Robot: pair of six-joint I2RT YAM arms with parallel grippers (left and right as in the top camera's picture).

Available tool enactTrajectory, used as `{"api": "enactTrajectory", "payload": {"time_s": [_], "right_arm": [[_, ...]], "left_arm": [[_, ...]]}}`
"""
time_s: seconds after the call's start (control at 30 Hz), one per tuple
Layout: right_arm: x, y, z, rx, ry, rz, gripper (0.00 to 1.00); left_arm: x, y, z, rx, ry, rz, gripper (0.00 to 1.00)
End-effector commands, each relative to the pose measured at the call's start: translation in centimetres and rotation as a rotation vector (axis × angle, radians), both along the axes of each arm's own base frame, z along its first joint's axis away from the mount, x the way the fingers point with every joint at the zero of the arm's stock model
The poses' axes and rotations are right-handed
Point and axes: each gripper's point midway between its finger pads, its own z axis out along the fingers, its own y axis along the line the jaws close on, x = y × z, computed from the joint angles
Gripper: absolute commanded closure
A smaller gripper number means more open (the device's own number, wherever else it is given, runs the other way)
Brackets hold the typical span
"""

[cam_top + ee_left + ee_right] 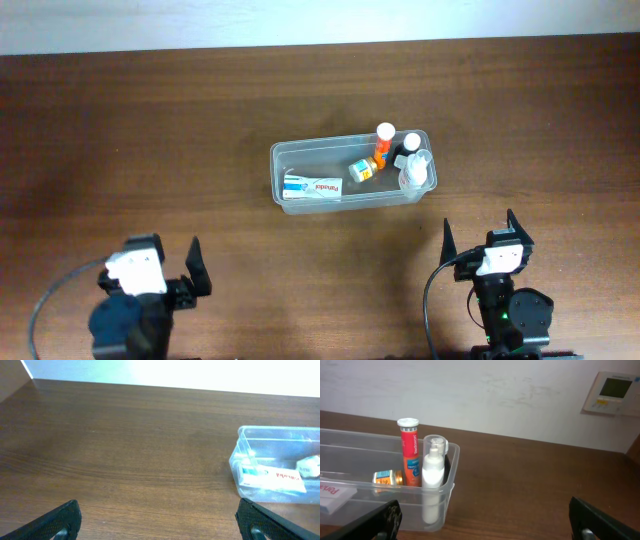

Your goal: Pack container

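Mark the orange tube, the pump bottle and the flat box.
orange tube [409,457], right wrist view, its label.
pump bottle [432,472], right wrist view, its body.
flat box [312,187], overhead view, its top face.

We read "Panadol" in red on the white and blue box [312,187] inside the container [273,170], mid-frame. The orange tube [410,455] has letters too blurry to read.
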Motion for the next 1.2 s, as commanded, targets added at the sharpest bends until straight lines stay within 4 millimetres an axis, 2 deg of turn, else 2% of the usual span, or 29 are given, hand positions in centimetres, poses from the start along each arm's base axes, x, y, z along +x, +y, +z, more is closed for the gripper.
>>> {"api": "enactTrajectory", "payload": {"time_s": [0.0,0.1,0.23,0.37,0.5,0.6,0.67,0.8,1.17], "right_arm": [[0.0,0.4,-0.2,0.003,0.003,0.019,0.02],[0.0,0.4,-0.2,0.003,0.003,0.019,0.02],[0.0,0.4,-0.2,0.003,0.003,0.019,0.02],[0.0,0.4,-0.2,0.003,0.003,0.019,0.02],[0.0,0.4,-0.2,0.003,0.003,0.019,0.02],[0.0,0.4,-0.2,0.003,0.003,0.019,0.02],[0.0,0.4,-0.2,0.003,0.003,0.019,0.02],[0.0,0.4,-0.2,0.003,0.003,0.019,0.02],[0.0,0.4,-0.2,0.003,0.003,0.019,0.01]], "left_arm": [[-0.5,-0.4,-1.7,0.012,-0.026,-0.019,0.01],[-0.1,-0.2,-2.4,0.02,-0.084,-0.01,0.01],[1.6,0.4,-2.3,0.041,-0.222,0.019,0.01],[3.1,0.5,-1.9,0.077,-0.37,0.014,0.0],[3.6,0.4,-0.6,0.133,-0.508,0.006,0.01],[3.7,0.0,-0.7,0.209,-0.503,-0.021,0.01],[3.8,-0.1,-2.1,0.251,-0.441,-0.04,0.01],[3.8,-0.6,-5.3,0.231,-0.317,-0.085,0.01],[3.8,-0.8,-5.3,0.229,-0.319,-0.095,0.01]]}}
